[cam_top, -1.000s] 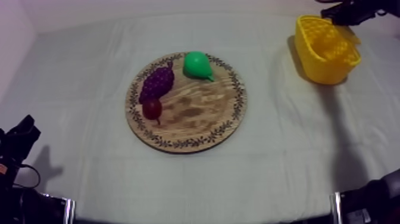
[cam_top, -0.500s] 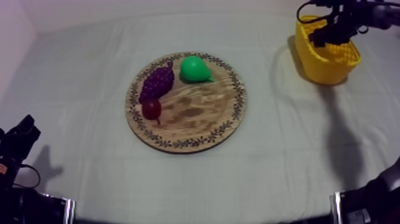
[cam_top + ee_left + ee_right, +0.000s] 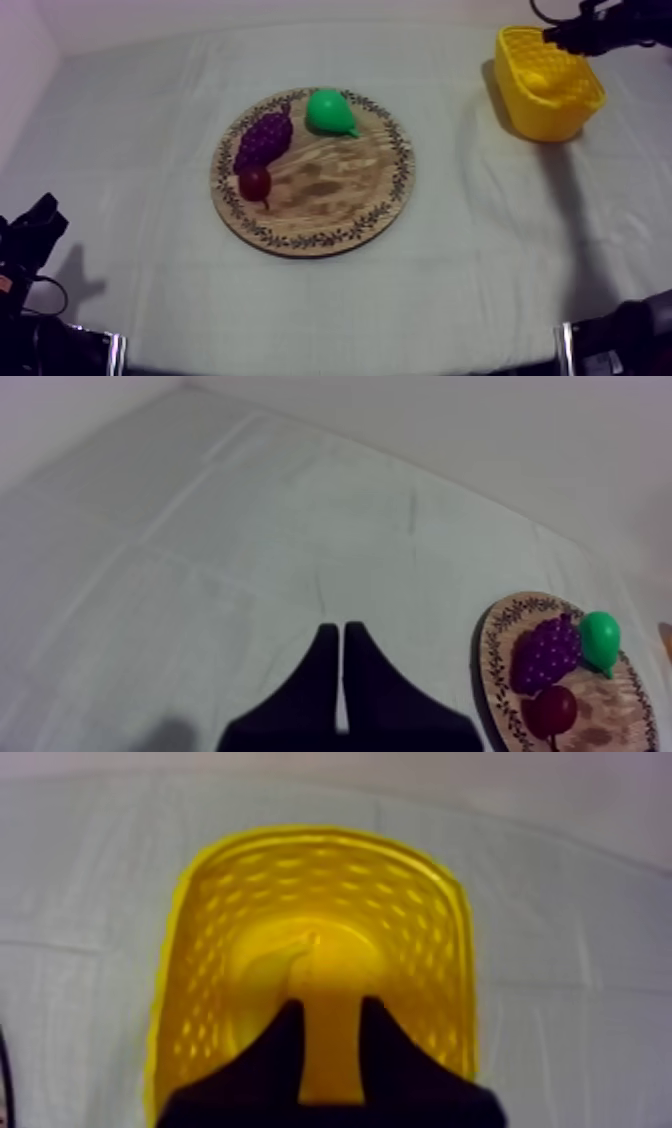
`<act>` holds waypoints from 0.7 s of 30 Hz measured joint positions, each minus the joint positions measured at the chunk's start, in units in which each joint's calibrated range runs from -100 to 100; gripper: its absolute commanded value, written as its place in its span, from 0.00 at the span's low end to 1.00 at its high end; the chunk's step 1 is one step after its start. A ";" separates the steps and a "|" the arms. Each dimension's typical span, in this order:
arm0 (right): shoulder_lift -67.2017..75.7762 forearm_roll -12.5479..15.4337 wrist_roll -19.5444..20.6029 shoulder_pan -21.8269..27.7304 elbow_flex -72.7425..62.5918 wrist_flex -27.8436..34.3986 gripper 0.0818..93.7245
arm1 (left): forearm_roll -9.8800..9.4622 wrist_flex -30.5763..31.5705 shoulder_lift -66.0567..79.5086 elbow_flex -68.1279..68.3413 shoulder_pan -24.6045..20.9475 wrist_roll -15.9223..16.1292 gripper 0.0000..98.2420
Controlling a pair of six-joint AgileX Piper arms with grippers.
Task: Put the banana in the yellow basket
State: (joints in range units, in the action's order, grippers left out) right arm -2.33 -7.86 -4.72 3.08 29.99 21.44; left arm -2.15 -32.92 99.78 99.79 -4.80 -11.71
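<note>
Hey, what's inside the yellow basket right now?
A yellow toy banana lies on the floor of the yellow perforated basket. My open right gripper, above it, hides the near floor.

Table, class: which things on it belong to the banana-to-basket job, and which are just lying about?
Job: yellow toy banana; yellow latticed basket holding it; round wooden board.
Lying about: purple bunch of grapes; green pear; small red fruit.
</note>
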 measured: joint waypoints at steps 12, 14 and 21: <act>37.64 12.07 -9.42 -1.70 34.49 -13.03 0.00 | 0.00 0.00 0.00 0.00 0.00 0.00 0.00; 44.90 14.51 -12.04 -2.09 41.21 -12.69 0.00 | 0.00 0.00 0.00 0.00 0.00 0.00 0.00; 67.14 18.27 -18.61 -3.56 61.17 -13.97 0.00 | 0.00 0.00 0.00 0.00 0.00 0.00 0.00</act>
State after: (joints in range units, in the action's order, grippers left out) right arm 64.80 10.41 -23.33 -0.48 91.16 7.47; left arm -2.15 -32.92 99.78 99.79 -4.80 -11.71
